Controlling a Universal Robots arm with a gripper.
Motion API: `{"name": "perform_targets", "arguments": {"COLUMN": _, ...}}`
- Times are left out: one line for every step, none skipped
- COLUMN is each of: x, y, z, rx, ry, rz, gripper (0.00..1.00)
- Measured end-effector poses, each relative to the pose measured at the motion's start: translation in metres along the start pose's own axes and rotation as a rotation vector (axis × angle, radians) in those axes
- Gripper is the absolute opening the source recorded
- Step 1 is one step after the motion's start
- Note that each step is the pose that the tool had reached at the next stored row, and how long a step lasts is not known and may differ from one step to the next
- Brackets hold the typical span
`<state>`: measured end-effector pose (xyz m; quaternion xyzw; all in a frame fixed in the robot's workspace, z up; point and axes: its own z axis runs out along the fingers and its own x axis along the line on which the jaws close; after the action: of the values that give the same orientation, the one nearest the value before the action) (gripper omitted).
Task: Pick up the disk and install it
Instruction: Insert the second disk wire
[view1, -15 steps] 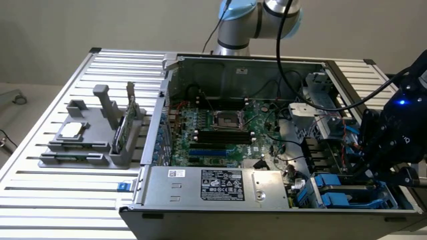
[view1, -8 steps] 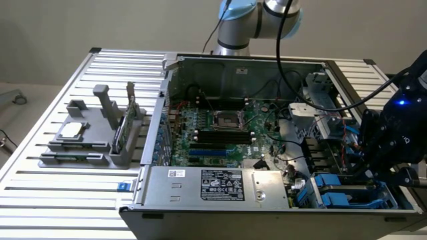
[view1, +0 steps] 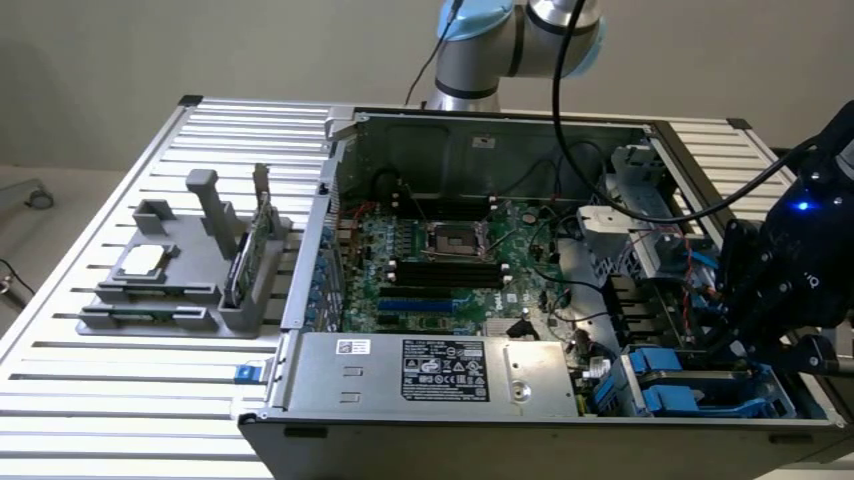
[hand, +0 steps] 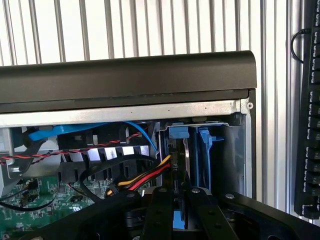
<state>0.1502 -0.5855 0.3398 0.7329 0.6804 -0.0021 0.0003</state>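
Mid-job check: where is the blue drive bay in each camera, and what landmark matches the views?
Exterior view: blue drive bay in the near corner of the case, at the exterior view's right, below the claw.
Wrist view: blue drive bay just ahead of the claw, against the case's corner wall.
Shared landmark: the green motherboard.

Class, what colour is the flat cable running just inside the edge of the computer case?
The flat cable is bright blue. It shows best in the wrist view.
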Motion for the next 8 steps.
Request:
{"name": "perform_targets", "arguments": {"x": 0.0, "y": 0.0, "z": 0.0, "rx": 0.0, "ry": -0.0002, "rz": 0.0, "gripper": 0.16}}
{"name": "perform_targets", "arguments": {"x": 0.0001, "y": 0.0, "z": 0.0, "rx": -0.0001, "ry": -0.0005, "rz": 0.0, "gripper": 0.16}}
{"name": "perform_targets", "arguments": {"x": 0.0001, "y": 0.0, "z": 0.0, "rx": -0.0001, "ry": -0.0007, "rz": 0.0, "gripper": 0.16}}
{"name": "perform_targets", "arguments": {"x": 0.0001, "y": 0.0, "z": 0.0, "rx": -0.0001, "ry": -0.0008, "rz": 0.0, "gripper": 0.16}}
{"name": "perform_targets", "arguments": {"x": 0.0002, "y": 0.0, "z": 0.0, "rx": -0.0001, "ry": -0.0009, "rz": 0.0, "gripper": 0.16}}
{"name": "perform_targets", "arguments": {"x": 0.0003, "y": 0.0, "z": 0.0001, "rx": -0.0001, "ry": -0.001, "rz": 0.0, "gripper": 0.16}}
{"name": "perform_targets", "arguments": {"x": 0.0004, "y": 0.0, "z": 0.0001, "rx": 0.0, "ry": -0.0009, "rz": 0.0, "gripper": 0.16}}
{"name": "perform_targets", "arguments": {"x": 0.0005, "y": 0.0, "z": 0.0001, "rx": -0.0001, "ry": -0.0011, "rz": 0.0, "gripper": 0.16}}
